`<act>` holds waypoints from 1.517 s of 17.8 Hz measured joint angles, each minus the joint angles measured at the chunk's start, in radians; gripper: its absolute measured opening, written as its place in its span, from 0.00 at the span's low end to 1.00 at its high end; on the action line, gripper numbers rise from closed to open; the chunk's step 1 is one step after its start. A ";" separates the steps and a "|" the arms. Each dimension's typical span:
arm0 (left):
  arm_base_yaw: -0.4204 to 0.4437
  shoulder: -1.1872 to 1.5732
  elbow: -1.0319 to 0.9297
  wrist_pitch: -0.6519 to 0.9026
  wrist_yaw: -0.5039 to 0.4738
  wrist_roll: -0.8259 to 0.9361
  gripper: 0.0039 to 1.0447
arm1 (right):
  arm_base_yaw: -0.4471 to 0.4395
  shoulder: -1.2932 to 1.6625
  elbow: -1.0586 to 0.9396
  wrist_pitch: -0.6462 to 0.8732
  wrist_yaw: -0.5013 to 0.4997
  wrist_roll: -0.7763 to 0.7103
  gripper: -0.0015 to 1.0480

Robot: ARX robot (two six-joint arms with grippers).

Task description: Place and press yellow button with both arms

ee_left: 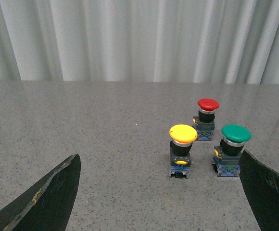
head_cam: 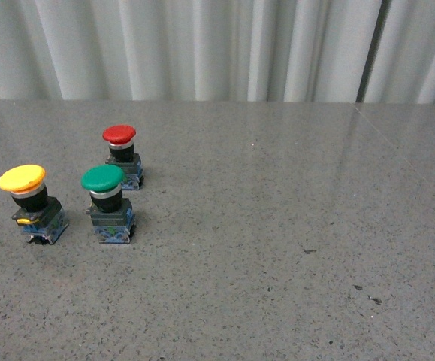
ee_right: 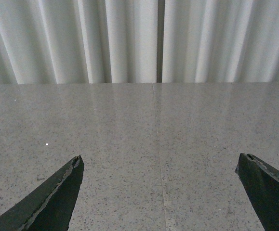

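Observation:
The yellow button stands upright on the grey table at the far left of the front view, its yellow cap on a black body with a blue base. In the left wrist view the yellow button sits ahead of my left gripper, which is open with nothing between its fingers. My right gripper is open too, over bare table, and no button shows in its view. Neither arm appears in the front view.
A green-capped button stands just right of the yellow one, and a red-capped button behind them. The grey speckled table stretches right. A pale pleated curtain hangs along the far edge.

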 joint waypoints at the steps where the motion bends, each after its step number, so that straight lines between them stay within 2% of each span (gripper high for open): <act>1: 0.000 0.000 0.000 0.000 0.000 0.000 0.94 | 0.000 0.000 0.000 0.000 0.000 0.000 0.94; 27: 0.000 0.000 0.000 0.000 0.000 0.000 0.94 | 0.000 0.000 0.000 0.000 0.000 0.000 0.94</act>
